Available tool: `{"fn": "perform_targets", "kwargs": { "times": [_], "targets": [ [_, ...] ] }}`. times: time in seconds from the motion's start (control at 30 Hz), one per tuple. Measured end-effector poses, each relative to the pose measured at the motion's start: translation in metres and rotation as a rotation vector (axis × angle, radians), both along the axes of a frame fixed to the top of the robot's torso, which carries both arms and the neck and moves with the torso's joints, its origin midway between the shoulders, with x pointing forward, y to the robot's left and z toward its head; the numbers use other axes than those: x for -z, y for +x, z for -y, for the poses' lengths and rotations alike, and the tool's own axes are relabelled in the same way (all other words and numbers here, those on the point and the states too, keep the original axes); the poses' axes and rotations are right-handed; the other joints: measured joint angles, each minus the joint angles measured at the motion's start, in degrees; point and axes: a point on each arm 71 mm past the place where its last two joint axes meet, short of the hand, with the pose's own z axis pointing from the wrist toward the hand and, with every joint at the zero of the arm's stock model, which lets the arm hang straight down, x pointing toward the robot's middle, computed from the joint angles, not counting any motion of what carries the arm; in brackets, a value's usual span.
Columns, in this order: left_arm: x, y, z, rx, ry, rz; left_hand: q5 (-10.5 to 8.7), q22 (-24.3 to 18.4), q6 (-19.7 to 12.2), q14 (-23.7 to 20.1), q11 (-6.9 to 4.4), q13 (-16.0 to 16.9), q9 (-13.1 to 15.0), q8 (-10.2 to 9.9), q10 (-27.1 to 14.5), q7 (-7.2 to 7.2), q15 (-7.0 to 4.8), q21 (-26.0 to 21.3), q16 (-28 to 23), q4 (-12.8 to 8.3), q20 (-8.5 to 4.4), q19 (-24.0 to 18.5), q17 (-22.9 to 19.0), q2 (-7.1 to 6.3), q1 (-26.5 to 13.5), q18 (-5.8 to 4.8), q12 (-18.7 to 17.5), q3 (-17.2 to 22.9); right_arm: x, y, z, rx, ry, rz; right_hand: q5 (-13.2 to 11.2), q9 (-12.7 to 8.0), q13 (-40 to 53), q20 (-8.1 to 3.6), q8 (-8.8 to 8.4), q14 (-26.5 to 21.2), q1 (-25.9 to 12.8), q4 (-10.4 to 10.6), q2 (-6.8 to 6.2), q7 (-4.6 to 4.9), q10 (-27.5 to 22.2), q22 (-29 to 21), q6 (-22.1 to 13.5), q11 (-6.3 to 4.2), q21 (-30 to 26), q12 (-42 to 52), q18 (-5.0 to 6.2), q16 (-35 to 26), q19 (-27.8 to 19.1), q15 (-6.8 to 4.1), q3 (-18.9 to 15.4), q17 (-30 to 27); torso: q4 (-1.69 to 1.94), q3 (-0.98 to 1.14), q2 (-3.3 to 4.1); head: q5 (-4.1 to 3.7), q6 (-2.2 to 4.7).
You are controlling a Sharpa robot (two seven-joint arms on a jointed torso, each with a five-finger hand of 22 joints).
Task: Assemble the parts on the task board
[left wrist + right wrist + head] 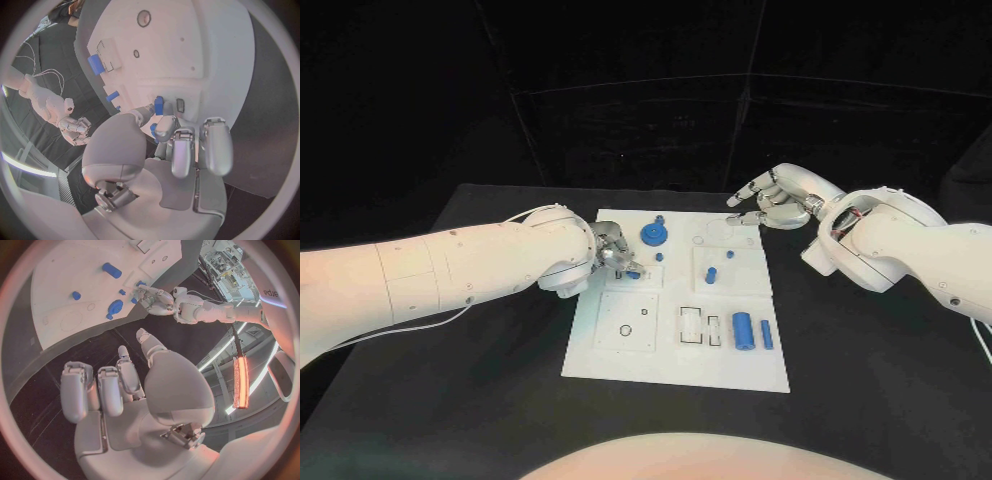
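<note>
- Task board (pixel 625 345): a white plate set lengthwise at the middle of the black table (pixel 473 400), with recessed sections.
- Left hand (pixel 609 258): placed over the board's left edge, about midway along it. A small blue part (pixel 633 273) is seen at its fingertips; in the left wrist view this part (pixel 159 105) stands between the thumb and the nearest finger and is judged to be pinched there, the other fingers lying alongside.
- Right hand (pixel 776 200): held above the board's far right corner, fingers loosely curled and apart, nothing in them.
- Round blue part (pixel 655 235): seated at the far end of the board, just right of the left hand.
- Two small blue pegs (pixel 711 274): in the section right of centre.
- Blue cylinder (pixel 743 328) and slimmer blue bar (pixel 766 334): lying side by side near the board's near right.
- Risk, slip: the pinched part is small and held only at the fingertips; it may be twisted or dropped if pressure is uneven.
- Risk, misalignment: if the part is tilted at its seat, it may be jammed or the board shoved.
- Risk, collision: the round part may be knocked by the left hand's outer fingers.
- Risk, interference: the hands may be brought together over the far end.
</note>
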Motion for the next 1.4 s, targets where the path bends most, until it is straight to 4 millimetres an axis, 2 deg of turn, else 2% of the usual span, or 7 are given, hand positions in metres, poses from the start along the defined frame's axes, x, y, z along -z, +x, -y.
{"fn": "perform_targets", "kwargs": {
  "times": [0.5, 0.6, 0.63, 0.77, 0.9, 1.03, 1.4],
  "targets": [
    [0.0002, 0.0017, 0.0012, 0.01, 0.011, -0.01, -0.21, 0.15, -0.08, 0.0, 0.0, -0.01, 0.17, -0.05, 0.0, 0.07, 0.0, 0.0, 0.0, -0.12, 0.0, 0.0, 0.0, -0.25, -0.26, 0.0, 0.0, 0.12, 0.0004, 0.0003, -0.0009, -0.003, -0.001, -0.003, 0.0, 0.0, 0.0, 0.0, 0.0, 0.0, 0.0, 0.2, 0.0, 0.0, 0.0, 0.0, 0.0, 0.0, 0.0, 0.0, 0.0, -0.24, 0.0, 0.0, -0.2, -0.01, 0.0, 0.02, -0.01, 0.07, -0.24],
    [0.0005, 0.0024, 0.0016, 0.01, 0.013, -0.011, -0.22, 0.14, 0.19, 0.0, 0.0, -0.04, 0.2, 0.23, 0.0, -0.19, 0.0, 0.0, 0.0, -0.64, 0.0, 0.0, 0.0, -0.83, -0.86, 0.0, 0.0, 0.64, 0.0004, 0.0003, -0.0009, -0.004, -0.001, -0.003, 0.16, 0.0, 0.0, 0.0, 0.0, 0.0, 0.0, 0.2, 0.0, 0.0, 0.0, 0.0, 0.0, 0.0, 0.0, 0.0, 0.0, -0.24, 0.0, 0.0, -0.2, -0.01, 0.0, 0.02, -0.01, 0.03, -0.26],
    [0.0006, 0.0026, 0.0017, 0.01, 0.013, -0.012, -0.23, 0.14, 0.23, 0.0, 0.0, -0.04, 0.22, 0.24, 0.0, -0.24, 0.0, 0.0, 0.0, -1.56, 0.0, 0.0, 0.0, -1.09, -1.24, 0.0, 0.0, 1.55, 0.0004, 0.0003, -0.0009, -0.004, -0.001, -0.003, 0.21, 0.0, 0.0, 0.0, 0.0, 0.0, 0.0, 0.11, 0.0, 0.0, 0.0, 0.0, 0.0, 0.0, 0.0, 0.0, 0.0, -0.24, 0.0, 0.0, -0.29, -0.01, 0.0, 0.02, -0.01, 0.03, -0.27],
    [0.0008, 0.0036, 0.0021, 0.01, 0.015, -0.012, 0.02, 0.21, 0.45, 0.0, -0.14, -0.04, 0.27, 0.29, 0.14, -0.46, 0.0, 0.0, 0.0, -2.47, 0.0, 0.0, 0.0, -1.86, -2.11, 0.0, 0.0, 2.14, 0.0004, 0.0003, -0.001, -0.004, -0.001, -0.003, 0.53, 0.0, 0.0, 0.0, 0.0, 0.0, 0.0, 0.18, 0.0, 0.0, 0.0, 0.0, 0.0, 0.0, -0.22, 0.0, 0.0, -0.24, 0.0, 0.0, -0.51, -0.01, 0.0, 0.02, -0.01, 0.0, -0.29],
    [0.001, 0.0044, 0.0026, 0.01, 0.017, -0.012, 0.02, 0.45, 0.99, 0.0, -0.23, 0.02, 0.23, 0.41, 0.24, -0.68, 0.0, 0.0, 0.0, -4.37, 0.0, 0.0, 0.0, -2.32, -3.69, 0.0, 0.0, 3.71, 0.0004, 0.0002, -0.0011, -0.004, -0.001, -0.003, 0.6, 0.0, 0.0, 0.0, 0.24, 0.0, 0.0, 0.27, 0.0, 0.0, 0.0, 0.0, 0.0, 0.0, -0.22, 0.0, 0.0, -0.24, 0.0, 0.0, -0.59, -0.02, 0.0, 0.02, -0.01, -0.04, -0.31],
    [0.0012, 0.0051, 0.0028, 0.009, 0.019, -0.013, 0.02, 0.83, 1.57, 0.13, -0.32, 0.53, 0.21, 0.52, 0.76, -0.72, -0.13, 0.0, 0.0, -5.78, 0.0, 0.0, 0.0, -2.89, -5.19, 0.0, 0.44, 4.65, 0.0004, 0.0002, -0.0014, -0.005, -0.001, -0.003, 2.1, -0.1, 0.0, 0.0, 0.24, 0.0, 0.0, 0.62, 0.0, 0.0, 0.0, 0.0, 0.0, 0.0, -0.22, 0.0, 0.0, -0.48, 0.0, 0.0, -0.94, -0.02, -0.01, 0.02, -0.01, -0.14, -0.35],
    [0.0011, 0.0059, 0.0037, 0.009, 0.024, -0.015, 0.02, 1.48, 2.49, 0.19, -0.75, 1.94, 0.23, 0.96, 1.59, -1.21, -0.21, 0.59, 0.0, -6.55, -0.05, 0.05, 0.0, -3.03, -6.3, 0.0, 1.82, 3.98, 0.0004, 0.0001, -0.002, -0.006, -0.001, -0.003, 2.51, -0.09, 0.0, 0.0, 0.47, 0.0, 0.23, 0.62, 0.23, 0.0, 0.0, 0.0, 0.0, 0.0, -0.22, -0.3, 0.0, -0.48, 0.0, 0.0, -0.94, -0.02, -0.01, 0.02, -0.02, -0.23, -0.44]
  ]
}}
